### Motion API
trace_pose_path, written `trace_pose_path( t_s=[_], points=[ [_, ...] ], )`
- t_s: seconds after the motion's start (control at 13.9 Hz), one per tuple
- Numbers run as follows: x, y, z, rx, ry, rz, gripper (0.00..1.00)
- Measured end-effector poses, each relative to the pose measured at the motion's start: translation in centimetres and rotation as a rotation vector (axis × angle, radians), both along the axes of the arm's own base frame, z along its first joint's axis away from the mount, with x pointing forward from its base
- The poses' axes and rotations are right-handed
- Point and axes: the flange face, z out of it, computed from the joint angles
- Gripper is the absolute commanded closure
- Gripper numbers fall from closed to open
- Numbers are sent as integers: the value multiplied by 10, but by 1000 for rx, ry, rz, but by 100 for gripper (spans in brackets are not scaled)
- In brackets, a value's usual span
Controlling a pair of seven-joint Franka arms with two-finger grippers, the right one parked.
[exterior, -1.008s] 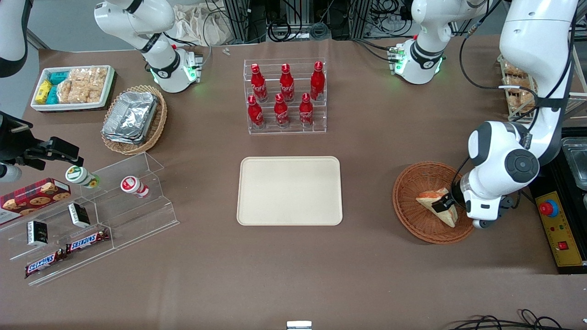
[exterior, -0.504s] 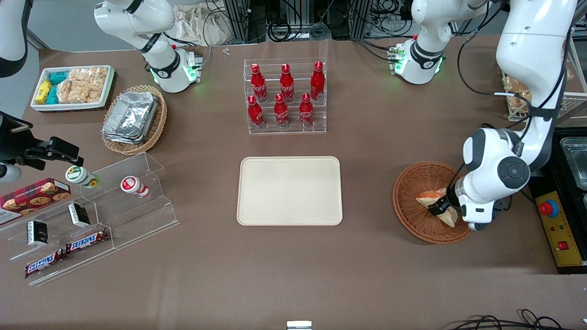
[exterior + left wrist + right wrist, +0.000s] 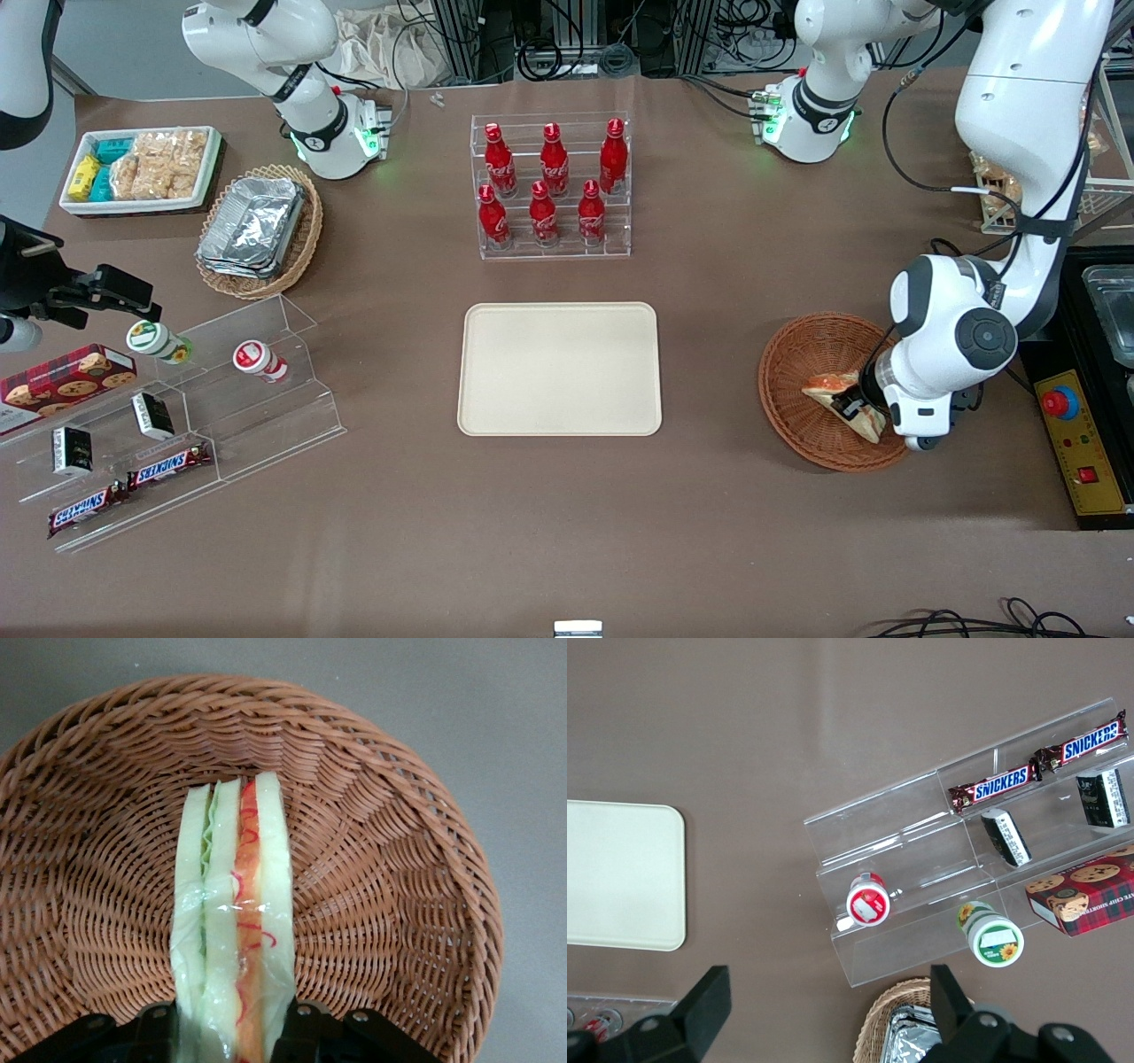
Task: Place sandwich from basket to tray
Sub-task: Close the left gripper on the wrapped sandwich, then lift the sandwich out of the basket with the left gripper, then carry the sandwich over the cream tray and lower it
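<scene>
The sandwich [image 3: 833,390] is a clear-wrapped wedge of pale bread with red and green filling, standing on edge in the reddish-brown wicker basket [image 3: 797,372] toward the working arm's end of the table. My gripper [image 3: 852,404] is down in the basket and shut on the sandwich. In the left wrist view the sandwich [image 3: 235,921] runs up from between the two black fingers [image 3: 306,1028], which press its bread faces, with the basket [image 3: 390,904] weave all around it. The cream-beige tray [image 3: 559,369] lies flat mid-table, beside the basket, with nothing on it.
An acrylic rack of red bottles [image 3: 551,186] stands farther from the front camera than the tray. A tan basket of foil containers [image 3: 259,229], a white snack bin [image 3: 142,168] and an acrylic snack stand [image 3: 177,416] lie toward the parked arm's end. A yellow control box [image 3: 1076,443] sits beside the basket.
The gripper's fingers have closed on the sandwich in the basket. The wrist has shifted slightly toward the tray.
</scene>
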Motion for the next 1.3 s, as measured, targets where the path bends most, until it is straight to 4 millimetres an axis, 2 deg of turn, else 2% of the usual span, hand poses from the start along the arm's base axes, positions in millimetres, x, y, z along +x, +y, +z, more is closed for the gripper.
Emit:
trace_pose_path(
  t_s=[0.14,0.22,0.29,0.5,0.65,0.79,0.94,1.15,1.3],
  points=[
    [4,1,11,5,-1,3,100],
    [7,3,25,14,18,5,100],
    [12,6,47,26,45,8,100],
    [28,9,134,52,90,19,100],
    [31,0,184,54,103,8,100],
    [28,-29,224,39,111,-39,100],
    [19,-82,248,22,91,-142,100],
    [-1,-164,251,-7,80,-327,100],
    [-9,-208,236,-33,75,-410,100]
  ],
)
